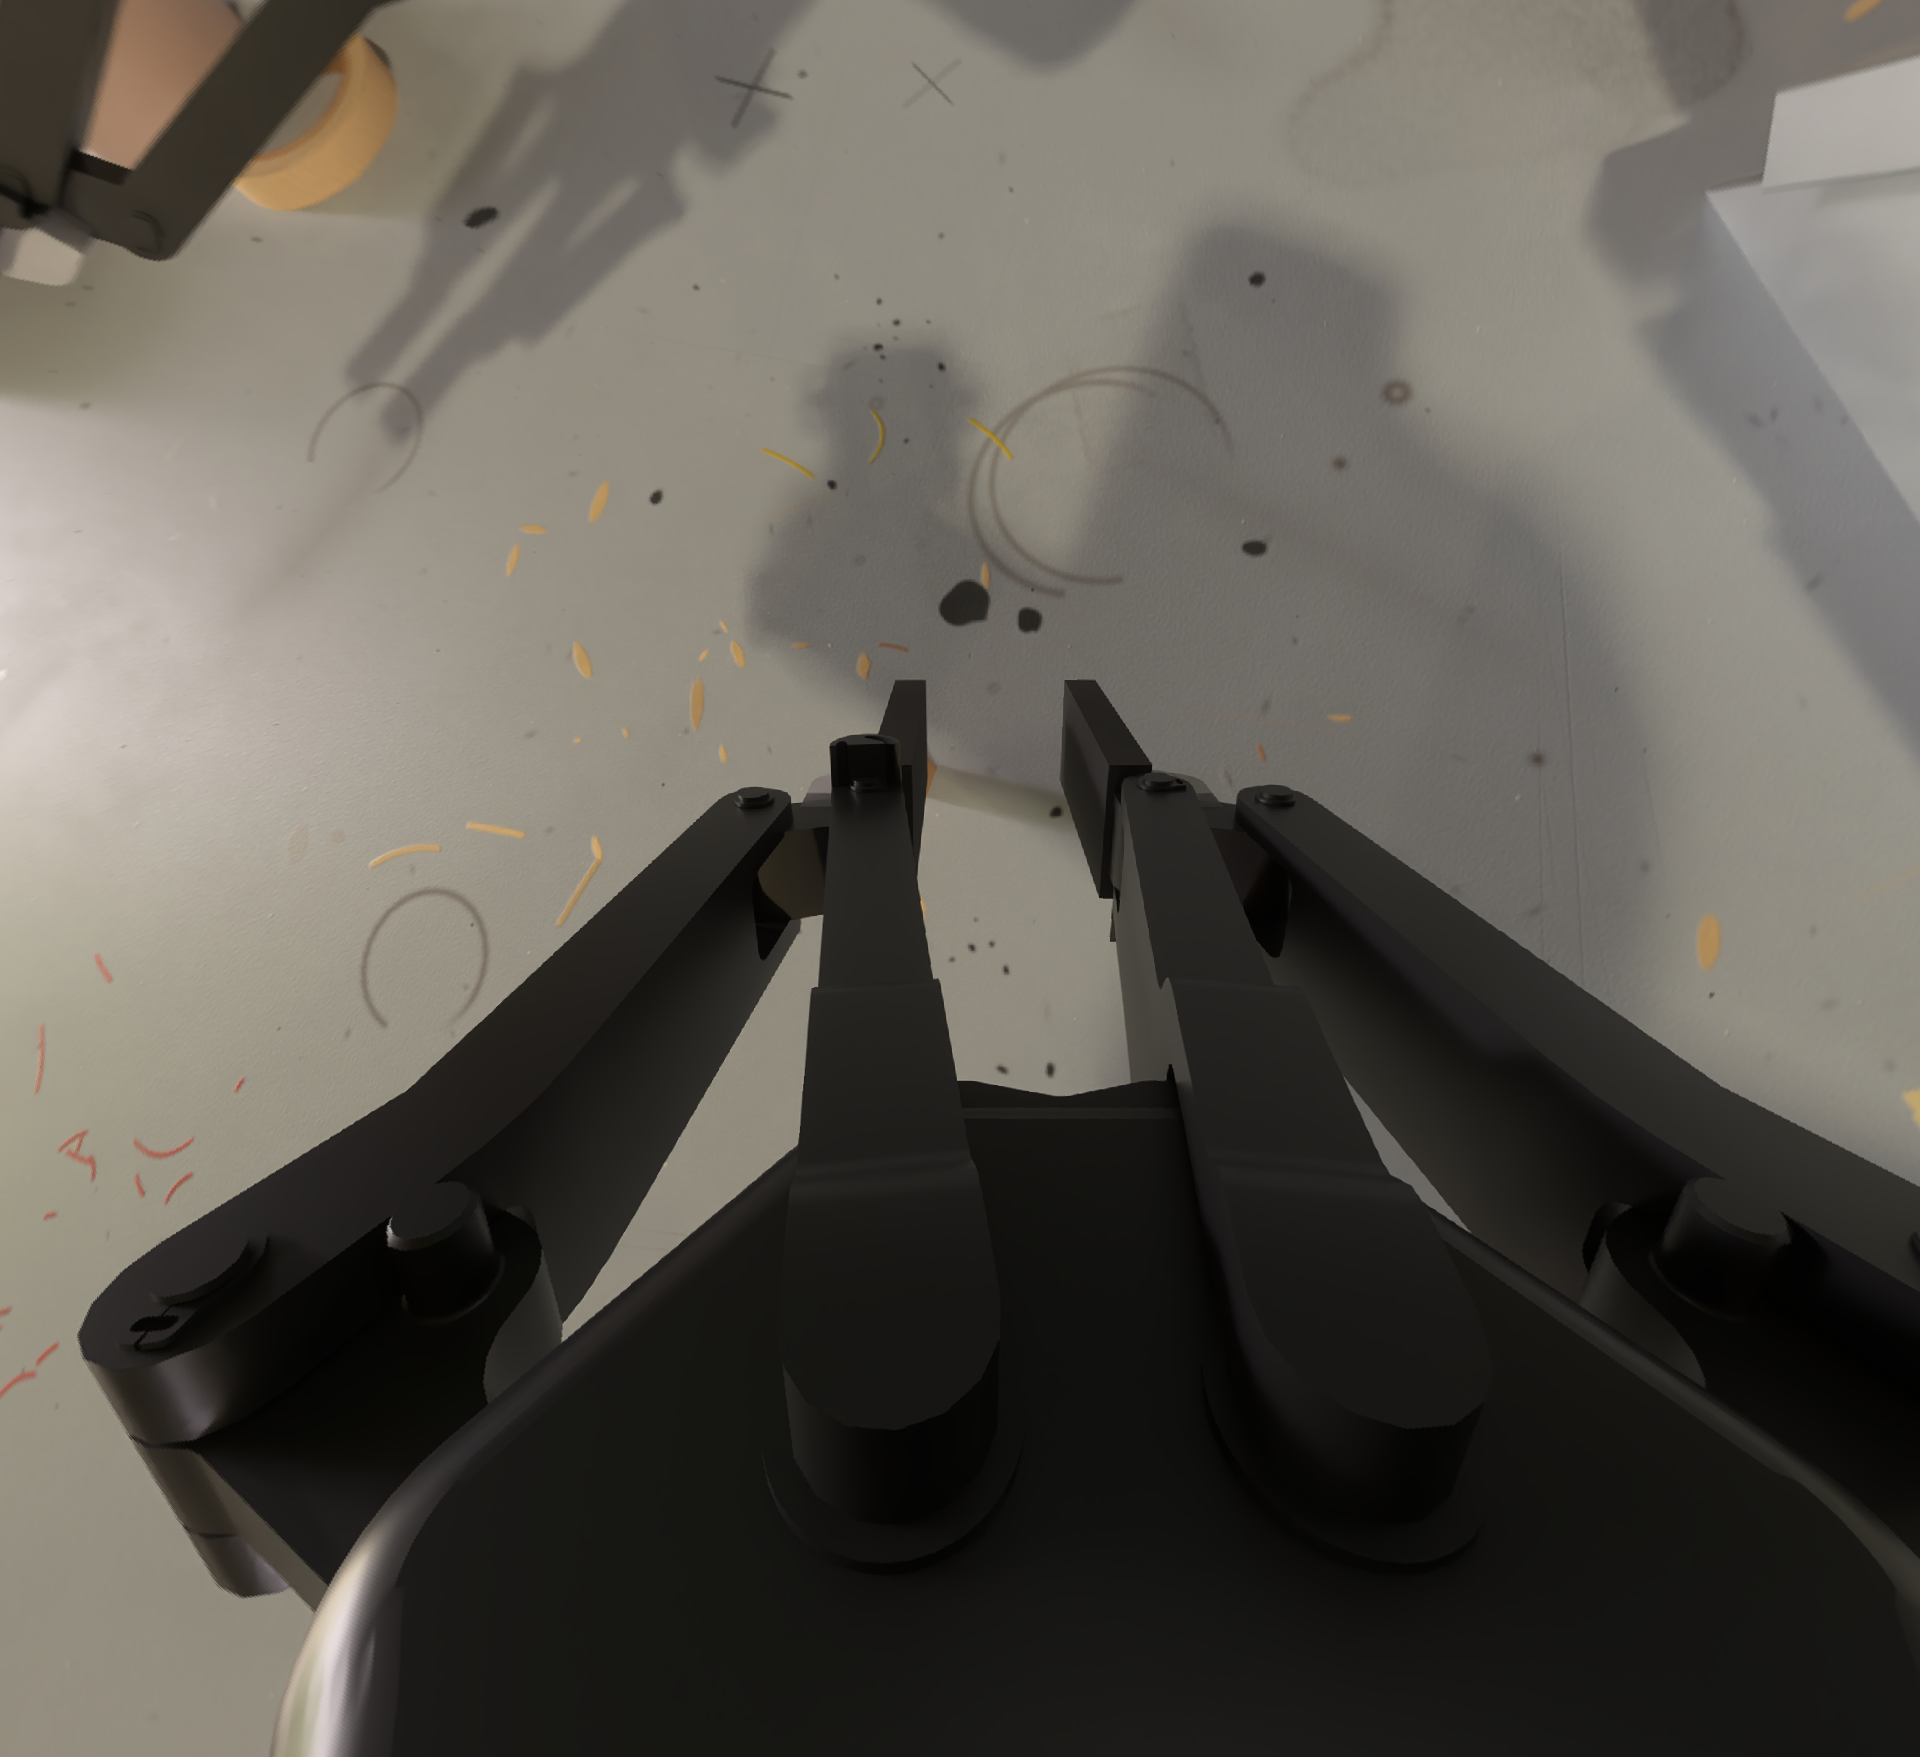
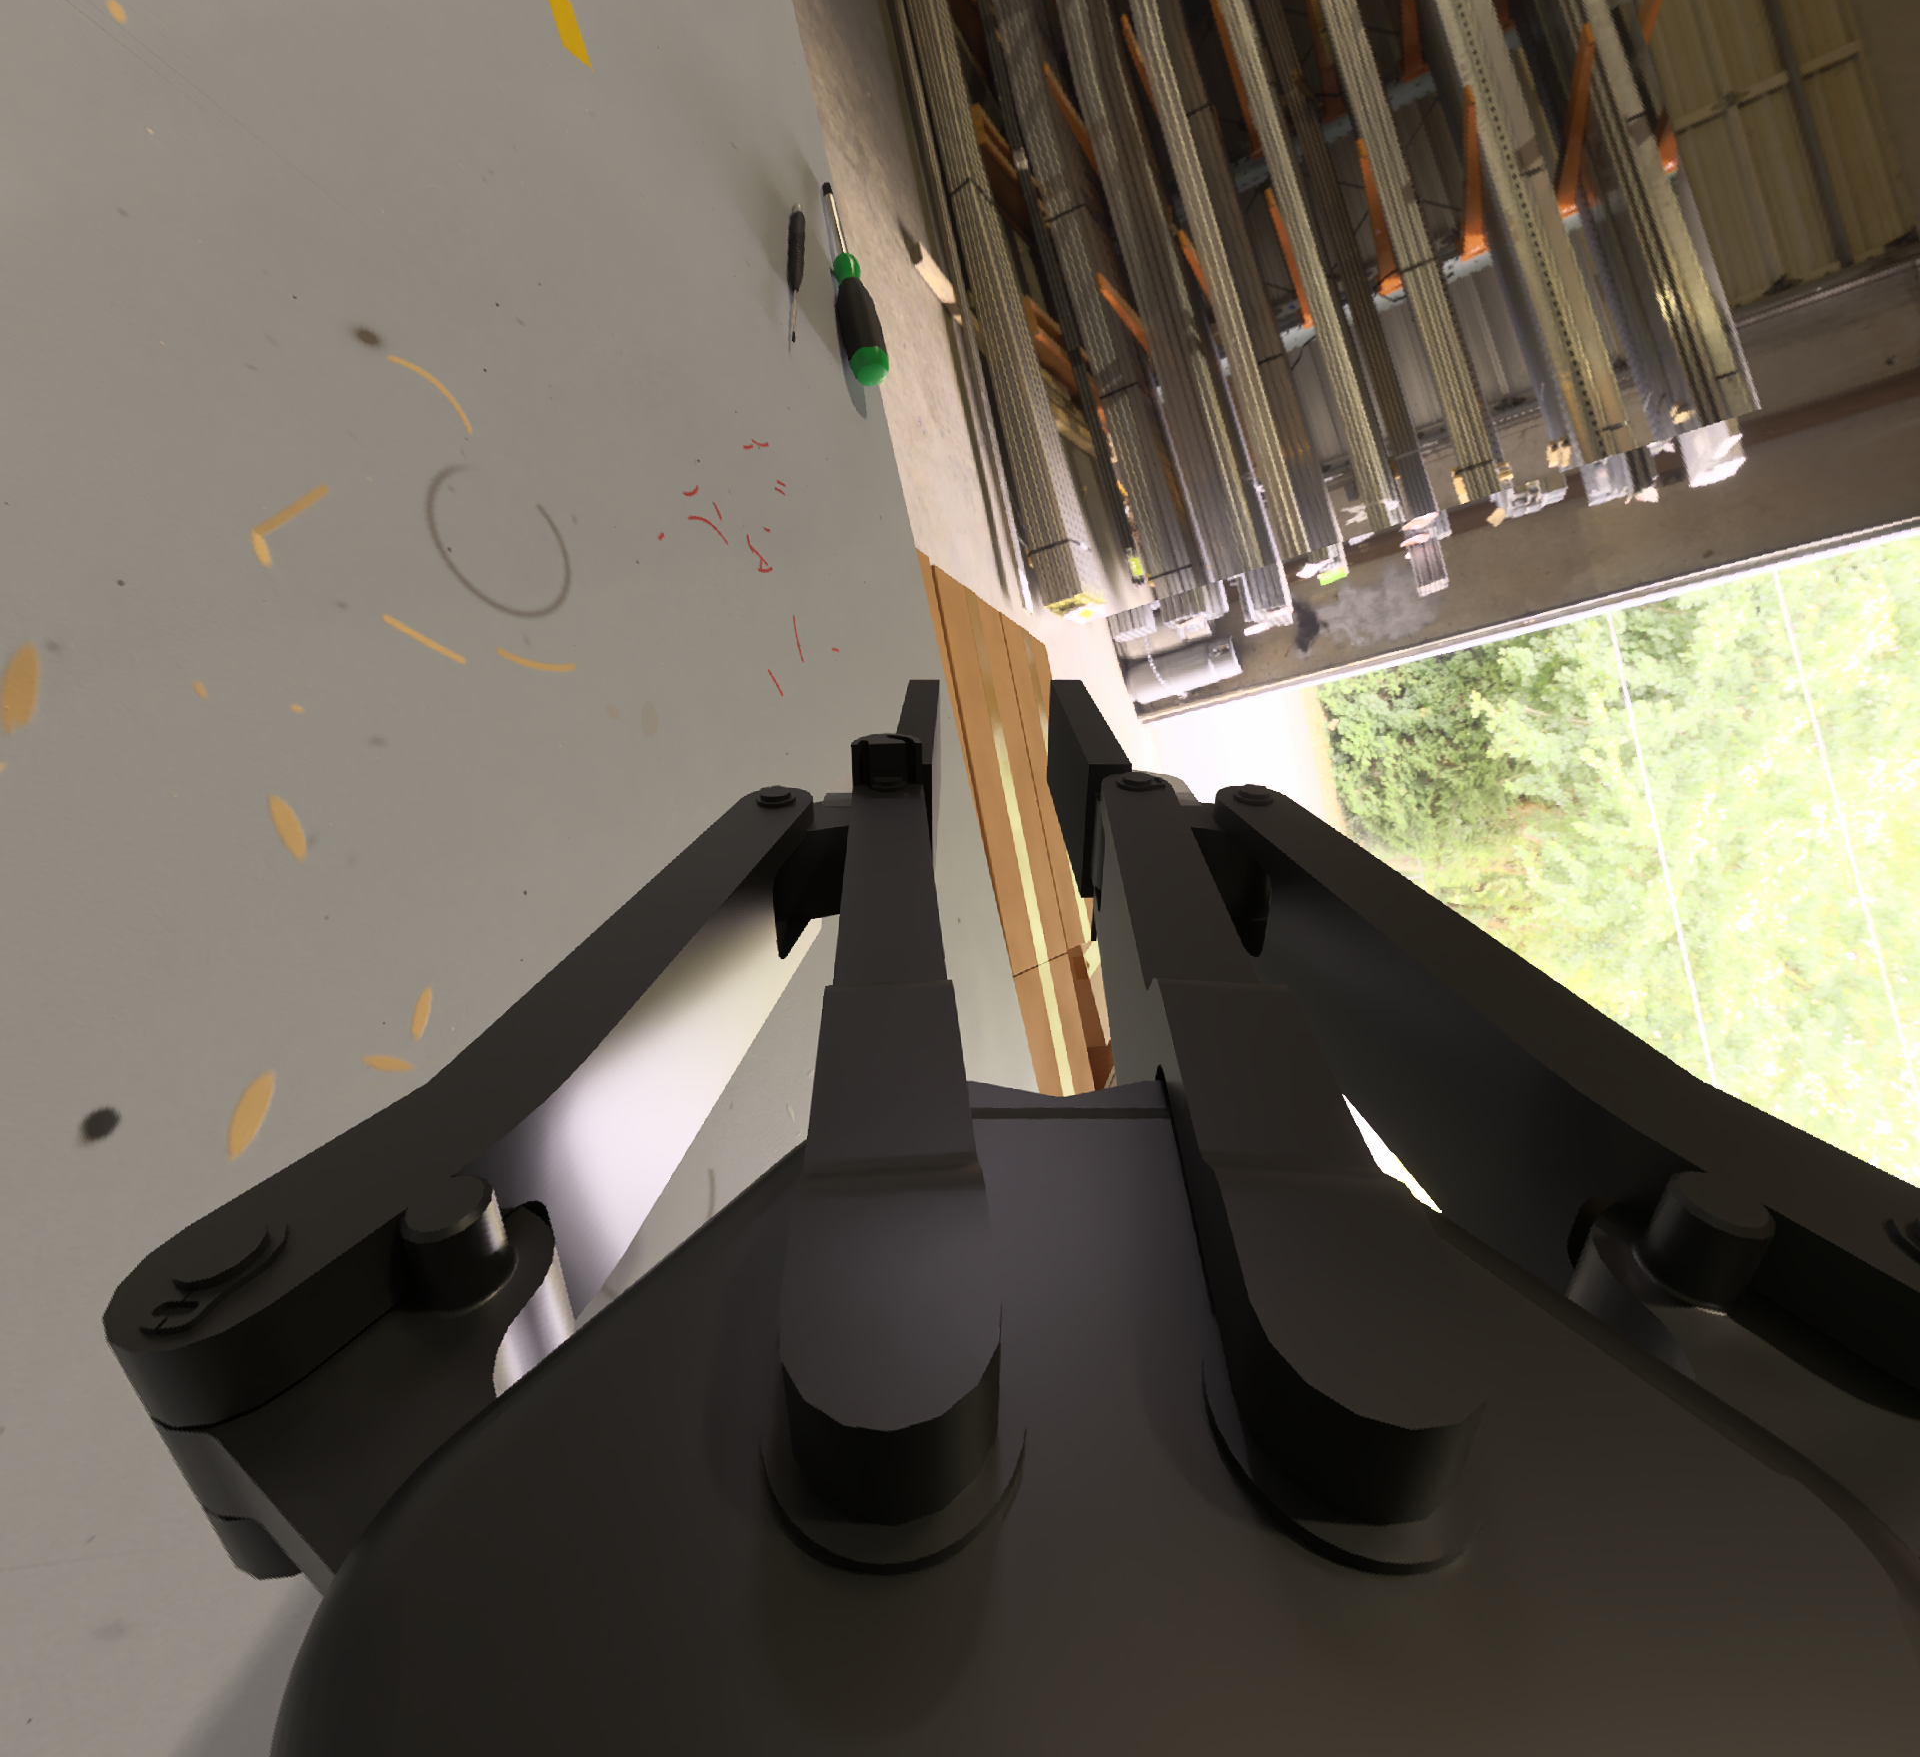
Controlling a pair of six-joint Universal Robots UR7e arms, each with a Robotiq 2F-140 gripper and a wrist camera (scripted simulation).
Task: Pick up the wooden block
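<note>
Wood with brown and pale stripes shows in the background between the fingers of my right gripper (image 2: 992, 720), which are apart and hold nothing. In the left wrist view the right gripper (image 1: 208, 76) shows at the top left with nothing in its jaws, above the table. My left gripper (image 1: 992, 710) hangs over the grey table (image 1: 520, 668) with its jaws a narrow gap apart and holds nothing. The small brown wooden block lies on the table by the left finger's tip.
A yellow tape roll (image 1: 332, 118) lies under the right gripper. A white box (image 1: 1849, 138) stands at the right. A green and black screwdriver (image 2: 860, 325) and a thin black tool (image 2: 795, 263) lie near the table edge (image 2: 883, 481). Shavings and stains dot the tabletop.
</note>
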